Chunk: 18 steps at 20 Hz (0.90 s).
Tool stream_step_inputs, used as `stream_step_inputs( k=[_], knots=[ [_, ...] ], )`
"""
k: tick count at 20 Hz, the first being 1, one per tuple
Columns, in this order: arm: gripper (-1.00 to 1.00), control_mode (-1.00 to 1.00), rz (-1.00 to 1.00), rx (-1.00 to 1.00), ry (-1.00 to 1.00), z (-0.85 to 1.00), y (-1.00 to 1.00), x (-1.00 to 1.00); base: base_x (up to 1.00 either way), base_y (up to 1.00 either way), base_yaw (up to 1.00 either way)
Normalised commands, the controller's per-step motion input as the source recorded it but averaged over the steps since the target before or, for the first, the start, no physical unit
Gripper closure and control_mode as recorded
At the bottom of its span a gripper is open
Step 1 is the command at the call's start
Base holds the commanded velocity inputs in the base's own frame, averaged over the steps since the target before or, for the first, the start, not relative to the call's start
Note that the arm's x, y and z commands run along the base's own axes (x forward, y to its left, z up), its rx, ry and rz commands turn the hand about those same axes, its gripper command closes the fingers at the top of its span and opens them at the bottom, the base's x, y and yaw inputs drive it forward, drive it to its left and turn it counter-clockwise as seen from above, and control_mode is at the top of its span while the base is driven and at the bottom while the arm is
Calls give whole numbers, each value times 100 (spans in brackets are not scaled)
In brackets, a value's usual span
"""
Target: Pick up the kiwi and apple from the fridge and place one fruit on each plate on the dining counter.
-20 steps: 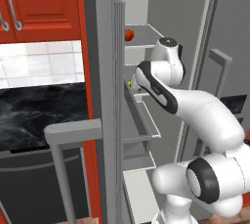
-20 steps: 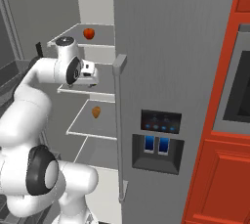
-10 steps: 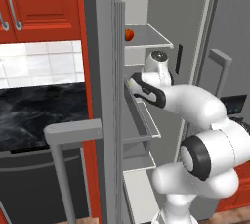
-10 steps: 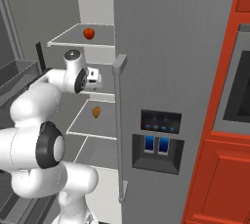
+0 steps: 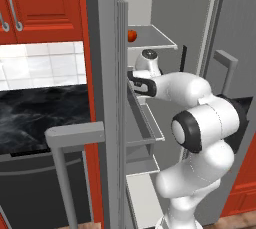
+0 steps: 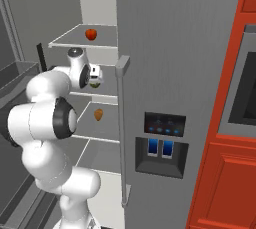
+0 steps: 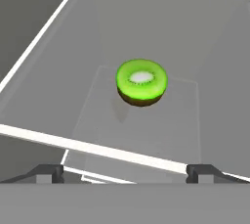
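Bare shelf point(image 7: 58, 96) surrounds the kiwi point(image 7: 141, 81); nothing stands between it and the wide-spread pincer point(image 7: 125, 171).

- kiwi point(image 7: 141, 81): bright green cut face, white core, brown skin
- apple point(image 6: 91, 34): shiny red
- fridge point(image 6: 170, 48): grey, pale grey shelves
- cabinets point(image 5: 45, 3): red

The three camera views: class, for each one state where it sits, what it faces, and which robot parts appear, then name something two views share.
Left base view: behind the arm's left, facing the open fridge; white arm at lower right.
Right base view: behind its right, facing the shelves and closed door; arm at lower left.
Hand view: on the hand, looking at the kiwi; tool tips at bottom.
Both base views share the apple.
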Motion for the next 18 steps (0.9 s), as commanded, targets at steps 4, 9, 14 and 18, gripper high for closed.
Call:
stream_step_inputs(
  k=[4,9,14,18],
  knots=[
    [-100,-100,0,0,0,-17,11,21,0,0,0],
    [-100,-100,-1,0,0,-35,0,15,0,0,0],
    [-100,-100,-7,0,-2,-3,-5,11,0,0,0],
    [-100,-100,-11,0,-1,0,-3,18,0,0,0]
  ],
)
